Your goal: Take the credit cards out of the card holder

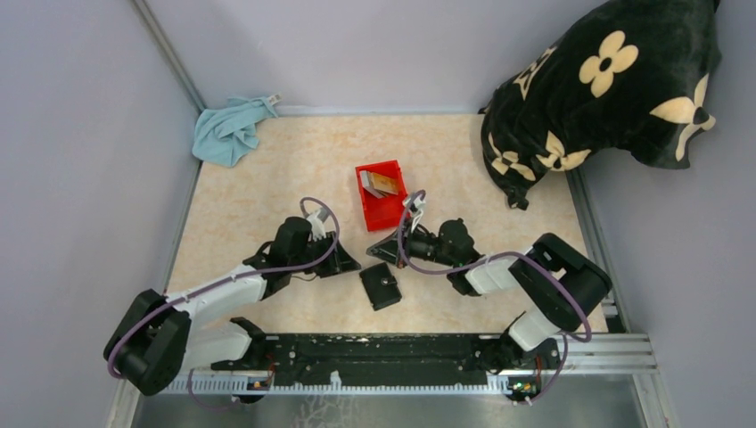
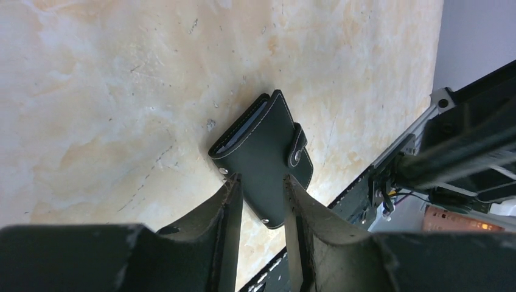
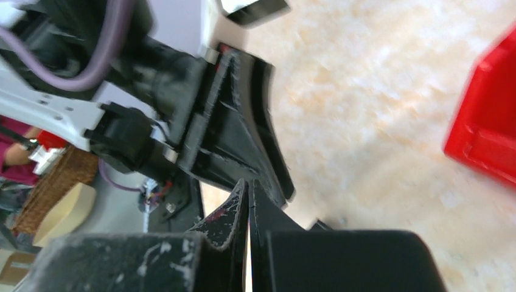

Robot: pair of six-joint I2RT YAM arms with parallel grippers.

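Left gripper (image 2: 261,188) hangs low over the pale marbled tabletop (image 1: 258,196) with its two dark fingers spread partway and nothing between them. The right gripper (image 3: 248,198), angled toward its partner, has its fingers pressed together on nothing. At mid-table sits the red plastic bin (image 1: 395,210), already holding flat tan and grey credit cards (image 1: 379,184). The small black folding card holder (image 2: 264,152) lies flat on the table on the near side of the bin, in front of both grippers. It is just ahead of the left fingertips and lined up with their gap, so the left arm looks better placed to take it. Its long axis runs slantwise away from that gripper, and the folded mouth faces the far side. The snap strap (image 2: 297,146) is fastened across the right edge. A pale sliver shows in the mouth, possibly a remaining card, though the wrist view is too shadowed to tell.
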